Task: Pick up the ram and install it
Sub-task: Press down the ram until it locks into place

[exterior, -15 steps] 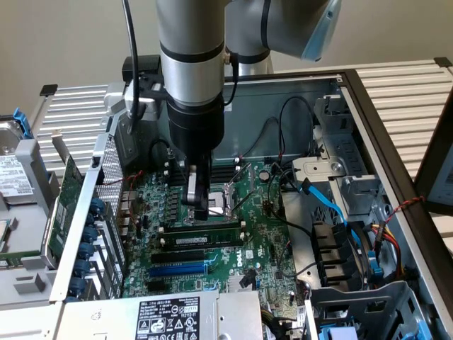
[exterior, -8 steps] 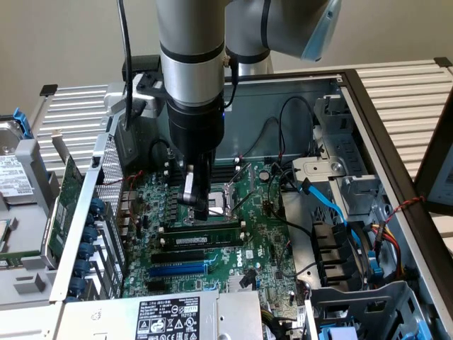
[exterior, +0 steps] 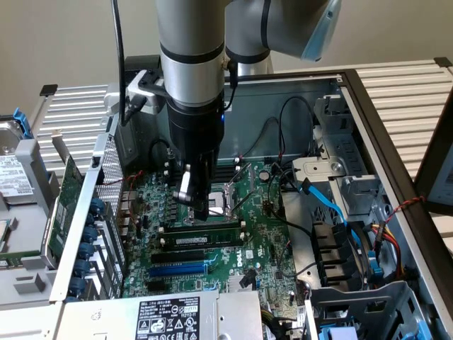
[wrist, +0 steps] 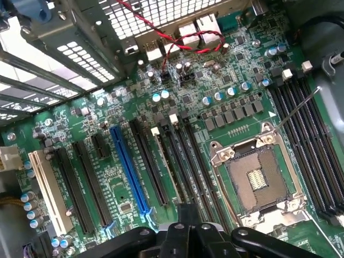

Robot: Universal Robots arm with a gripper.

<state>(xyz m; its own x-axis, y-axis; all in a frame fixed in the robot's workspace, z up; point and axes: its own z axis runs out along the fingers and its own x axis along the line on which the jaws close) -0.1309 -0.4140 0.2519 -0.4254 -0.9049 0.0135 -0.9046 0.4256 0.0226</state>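
One ram [exterior: 205, 239] seated, blue slot [exterior: 178, 270] beside — closed gripper [exterior: 199, 210] above.

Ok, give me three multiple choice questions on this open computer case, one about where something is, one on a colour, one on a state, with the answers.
1. Where is the ram?
A. On the rollers outside the case
B. Standing in a slot on the motherboard
C. On the power supply label

2. What colour is the coloured long slot near the ram?
A. Red
B. Blue
C. Yellow

3. How is the gripper?
A. Wide open
B. Shut
C. Clamped on a blue cable

Answers: B, it stands upright between the slot's end clips; B, it is bright blue among black slots; B, its fingers are together over the board.
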